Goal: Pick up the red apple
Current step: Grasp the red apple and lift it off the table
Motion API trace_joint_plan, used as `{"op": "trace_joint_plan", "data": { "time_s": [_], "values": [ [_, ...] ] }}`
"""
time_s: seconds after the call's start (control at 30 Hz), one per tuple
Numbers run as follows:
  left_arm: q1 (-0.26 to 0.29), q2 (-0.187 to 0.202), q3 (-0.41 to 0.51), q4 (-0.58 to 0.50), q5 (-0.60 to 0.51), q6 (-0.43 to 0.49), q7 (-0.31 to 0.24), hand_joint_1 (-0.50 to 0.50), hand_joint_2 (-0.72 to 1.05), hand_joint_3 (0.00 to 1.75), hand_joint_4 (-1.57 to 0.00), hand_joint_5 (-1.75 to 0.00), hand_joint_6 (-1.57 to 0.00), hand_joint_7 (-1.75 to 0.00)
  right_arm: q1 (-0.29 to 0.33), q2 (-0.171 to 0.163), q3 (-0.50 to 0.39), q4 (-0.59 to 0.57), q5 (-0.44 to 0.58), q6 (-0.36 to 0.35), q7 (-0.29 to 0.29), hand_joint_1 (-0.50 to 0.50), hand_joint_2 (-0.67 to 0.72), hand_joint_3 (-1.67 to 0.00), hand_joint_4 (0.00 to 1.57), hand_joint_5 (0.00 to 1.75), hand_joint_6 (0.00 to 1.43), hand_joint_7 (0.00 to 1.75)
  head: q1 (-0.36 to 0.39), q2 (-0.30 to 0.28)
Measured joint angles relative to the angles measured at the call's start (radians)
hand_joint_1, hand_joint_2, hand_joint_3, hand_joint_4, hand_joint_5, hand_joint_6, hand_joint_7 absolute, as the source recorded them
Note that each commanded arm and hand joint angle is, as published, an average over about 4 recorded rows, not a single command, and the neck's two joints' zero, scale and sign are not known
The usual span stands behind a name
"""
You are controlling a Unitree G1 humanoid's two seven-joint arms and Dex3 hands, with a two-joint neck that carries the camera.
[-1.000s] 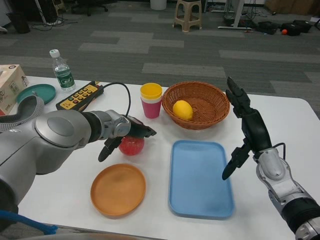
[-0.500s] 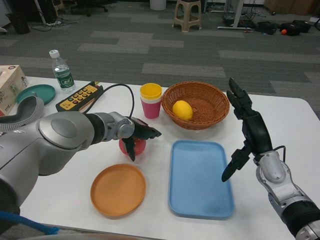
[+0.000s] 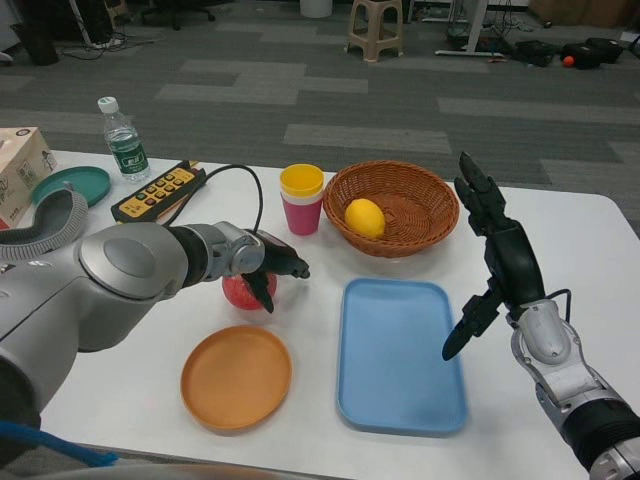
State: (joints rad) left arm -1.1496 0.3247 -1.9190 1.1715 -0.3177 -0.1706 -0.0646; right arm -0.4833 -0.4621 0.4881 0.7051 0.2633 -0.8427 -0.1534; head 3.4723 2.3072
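We note that the left robot hand (image 3: pixel 268 268) has closed further over the round red apple (image 3: pixel 241 291) since a second ago, now grasping it on the white desk (image 3: pixel 150 330) above the orange plate (image 3: pixel 236 377), apparently ready to lift; right robot hand (image 3: pixel 493 262) released

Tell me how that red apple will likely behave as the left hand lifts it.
The red apple looks round and glossy, so it may slip or roll away if the left hand, draped over its top, grips loosely. It seems firm and fairly hefty, so squeezing shouldn't deform it.
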Motion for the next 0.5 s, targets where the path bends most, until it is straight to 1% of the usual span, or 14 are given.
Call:
{"op": "trace_joint_plan", "data": {
  "time_s": [0.07, 0.17, 0.27, 0.33, 0.4, 0.5],
  "values": [
    [0.003, 0.0, 0.0, 0.004, -0.004, 0.002, 0.0, -0.48, 1.05, 0.09, -0.4, -0.31, -0.5, -0.02, 0.001, 0.0, 0.0, -0.001, 0.0, 0.0, 0.0, -0.46, 0.6, 0.0, 0.0, 0.0, 0.0, 0.0, 0.003, -0.003],
    [0.007, 0.0, -0.004, 0.007, -0.006, 0.01, 0.0, -0.47, 1.05, 0.09, -0.35, -0.38, -0.46, -0.07, 0.003, 0.0, 0.0, -0.003, 0.0, 0.0, 0.0, -0.46, 0.6, 0.0, 0.0, 0.0, 0.0, 0.0, 0.003, -0.003],
    [0.009, -0.001, -0.022, 0.008, -0.007, 0.027, -0.002, -0.46, 1.05, 0.09, -0.31, -0.49, -0.43, -0.07, 0.005, 0.0, 0.0, -0.005, 0.0, -0.001, 0.0, -0.46, 0.6, 0.0, 0.0, 0.0, 0.0, 0.0, 0.007, -0.008],
    [0.012, -0.001, -0.031, 0.008, -0.007, 0.034, -0.004, -0.47, 1.05, 0.09, -0.28, -0.56, -0.38, -0.07, 0.005, 0.0, 0.0, -0.005, 0.0, -0.001, -0.001, -0.46, 0.6, 0.0, 0.0, 0.0, 0.0, 0.0, 0.011, -0.014],
    [0.013, -0.001, -0.036, 0.008, -0.007, 0.036, -0.008, -0.49, 1.05, 0.09, -0.22, -0.62, -0.26, -0.07, 0.006, 0.001, 0.0, -0.005, 0.001, -0.001, -0.001, -0.46, 0.6, 0.0, 0.0, 0.0, 0.0, 0.0, 0.013, -0.014],
    [0.015, -0.001, -0.038, 0.008, -0.007, 0.037, -0.017, -0.5, 1.05, 0.09, -0.12, -0.62, -0.14, -0.07, 0.007, 0.001, 0.0, -0.007, 0.002, -0.002, -0.002, -0.46, 0.6, 0.0, 0.0, 0.0, 0.0, 0.0, 0.019, -0.016]
  ]
}}
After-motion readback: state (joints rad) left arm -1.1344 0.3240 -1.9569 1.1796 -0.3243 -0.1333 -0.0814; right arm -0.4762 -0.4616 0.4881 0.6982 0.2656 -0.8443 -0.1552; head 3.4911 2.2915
